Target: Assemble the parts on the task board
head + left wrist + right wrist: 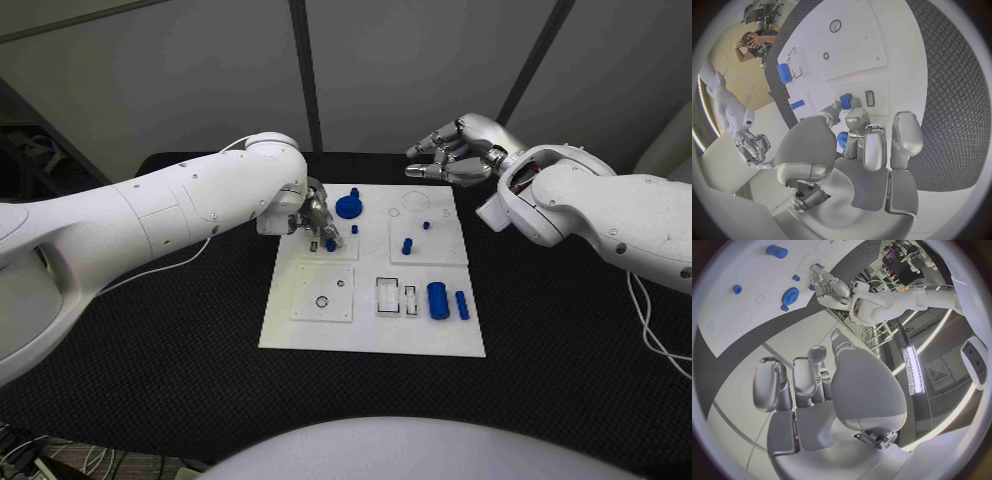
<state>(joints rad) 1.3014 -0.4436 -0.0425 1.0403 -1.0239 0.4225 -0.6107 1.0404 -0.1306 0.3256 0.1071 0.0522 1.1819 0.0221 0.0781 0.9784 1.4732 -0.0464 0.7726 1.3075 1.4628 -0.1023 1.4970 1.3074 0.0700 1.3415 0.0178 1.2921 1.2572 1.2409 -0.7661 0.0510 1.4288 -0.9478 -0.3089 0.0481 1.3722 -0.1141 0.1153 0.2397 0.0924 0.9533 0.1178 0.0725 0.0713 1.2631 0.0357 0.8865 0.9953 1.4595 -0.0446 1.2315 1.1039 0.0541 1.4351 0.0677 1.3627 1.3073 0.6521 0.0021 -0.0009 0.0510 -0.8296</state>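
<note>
The white task board (372, 335) lies mid-table. My left hand (309, 217) hovers low over the board's far-left module and pinches a small blue part (330, 243) between thumb and a finger. In the left wrist view the hand (862, 150) holds that part (846, 100) right beside a dark oblong slot (870, 98). My right hand (453, 150) hangs raised beyond the board's far edge, fingers curled in, holding nothing; the right wrist view shows the same hand (814, 385). A blue gear-like part (348, 207) stands just beyond the left hand.
Small blue pegs (408, 245) stand in the far-right module. A blue cylinder (437, 300) and a blue bar (462, 305) lie on the board's right side near a rectangular recess (388, 296). Black table (173, 350) surrounds the board.
</note>
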